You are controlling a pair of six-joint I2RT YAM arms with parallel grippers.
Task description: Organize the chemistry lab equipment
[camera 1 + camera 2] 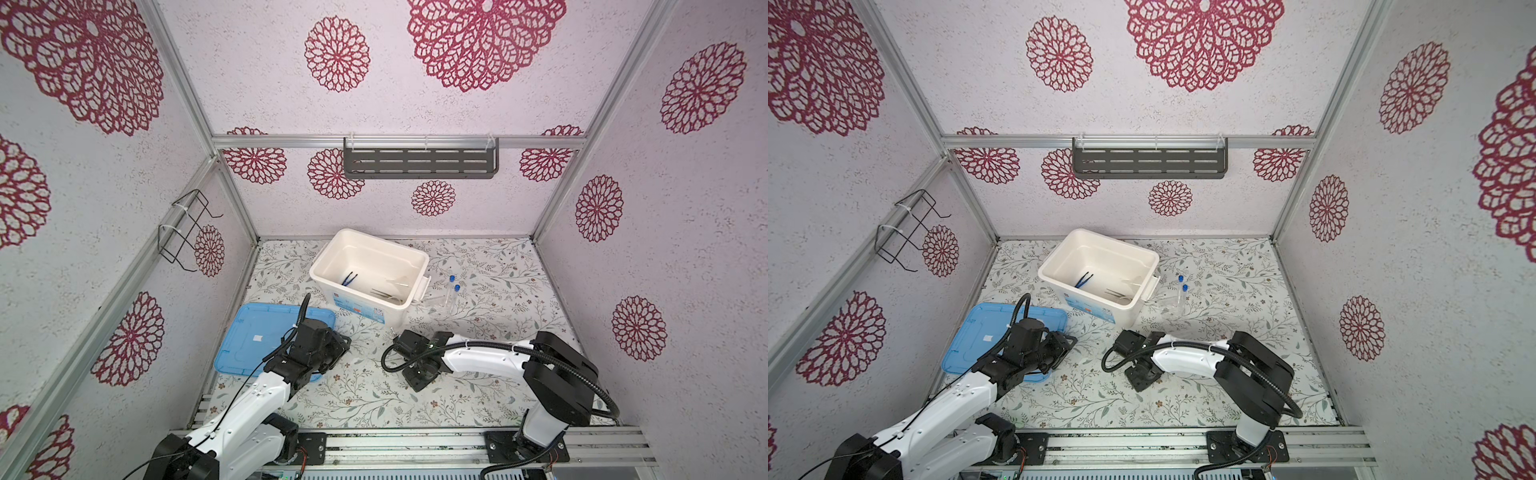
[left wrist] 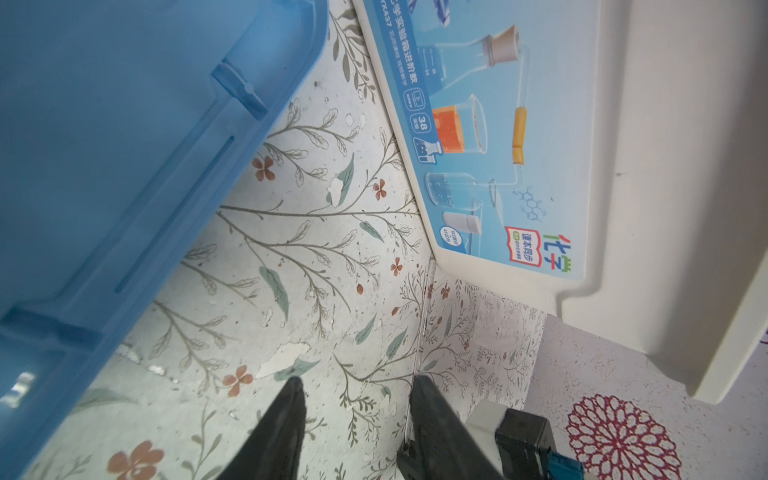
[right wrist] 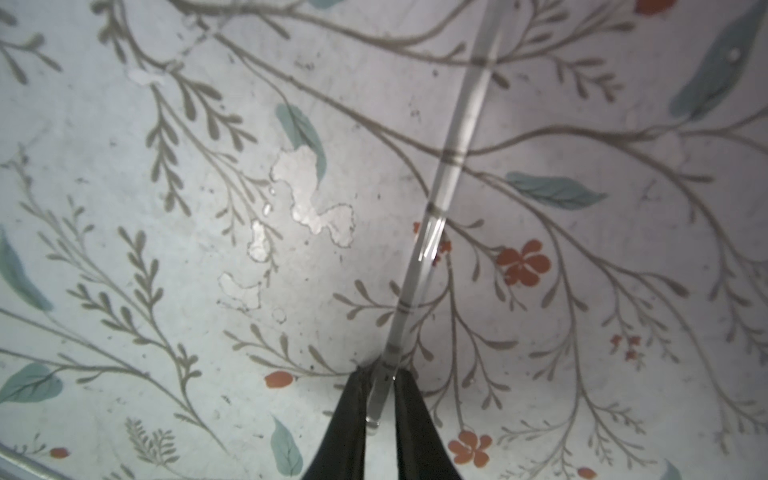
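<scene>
As we look down, room: pale walls (image 1: 257, 83) printed with red rosettes, wire rack (image 1: 185, 230) left, grey shelf (image 1: 419, 163) behind
Surface: floral mat (image 1: 490, 382), worn in patches
Blue lid (image 1: 245, 332): flat, far left
Left gripper (image 2: 357, 386): fingers spread, nothing between them
White box (image 1: 374, 257): open, blue tweezers (image 1: 348, 277) and grey tweezers (image 1: 385, 294) inside
Right gripper (image 3: 380, 374): pinching the thin rod (image 3: 440, 199) near one end
Rod axis: we see it run straight out from the jaws over the mat
Test tubes (image 1: 452, 293): paired, just right of the box
</scene>
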